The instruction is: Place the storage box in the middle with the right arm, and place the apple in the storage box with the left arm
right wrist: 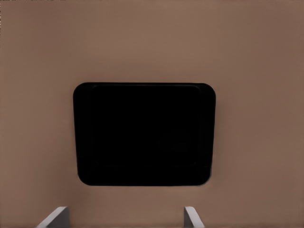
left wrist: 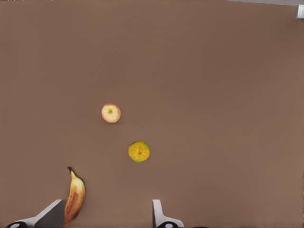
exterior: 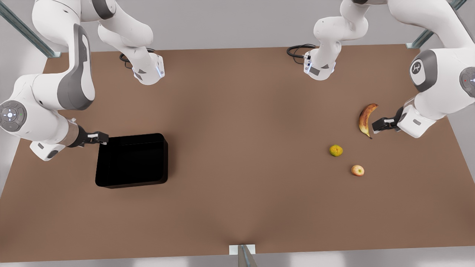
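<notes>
The black storage box (exterior: pixel 130 160) sits empty on the brown table at the front view's left. My right gripper (exterior: pixel 100 138) hovers open beside the box's left far corner, and its wrist view looks down on the storage box (right wrist: pixel 142 135) beyond the right gripper (right wrist: pixel 123 216). The apple (exterior: pixel 357 170), red-pink over pale yellow, lies at the front view's right. My left gripper (exterior: pixel 379 124) stands open farther back, beside the banana and apart from the apple (left wrist: pixel 110 113). In its wrist view the left gripper (left wrist: pixel 104 213) has one finger next to the banana.
A yellow-green bumpy fruit (exterior: pixel 336 150) (left wrist: pixel 139 152) lies between the apple and the browned banana (exterior: pixel 366 118) (left wrist: pixel 75 197). The table (exterior: pixel 241 122) is bare brown across its middle. Both arm bases stand along the far edge, and a metal post (exterior: pixel 243 255) sits at the near edge.
</notes>
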Available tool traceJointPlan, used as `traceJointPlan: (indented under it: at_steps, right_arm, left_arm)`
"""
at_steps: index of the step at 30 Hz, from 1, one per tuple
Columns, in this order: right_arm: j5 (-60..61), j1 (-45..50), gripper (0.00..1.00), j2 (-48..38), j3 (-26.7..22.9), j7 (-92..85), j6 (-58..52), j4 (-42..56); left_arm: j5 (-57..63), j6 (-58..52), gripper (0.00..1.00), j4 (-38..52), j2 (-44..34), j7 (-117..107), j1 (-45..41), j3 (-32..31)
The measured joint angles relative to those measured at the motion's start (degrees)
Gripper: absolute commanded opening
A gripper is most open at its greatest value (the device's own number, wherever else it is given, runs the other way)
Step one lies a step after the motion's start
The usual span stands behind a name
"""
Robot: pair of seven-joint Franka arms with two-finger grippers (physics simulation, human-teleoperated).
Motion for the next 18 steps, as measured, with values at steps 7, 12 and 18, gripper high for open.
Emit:
traceJointPlan:
  at_steps: [7,12,18]
  right_arm:
    - [-9.2,-6.9,1.0,4.7,0.0,-7.0,21.7,-17.1]
    - [-4.8,-13.2,1.0,4.0,-1.2,-8.9,42.8,-36.3]
    - [-4.5,-13.2,1.0,12.9,-2.8,-8.8,46.6,-35.2]
  left_arm:
    - [-1.9,2.6,1.0,2.3,8.8,-16.5,1.2,3.2]
    - [-20.2,3.1,1.0,1.3,20.0,-39.5,6.3,13.2]
    - [-54.9,4.7,1.0,-3.4,34.5,-45.9,12.8,13.7]
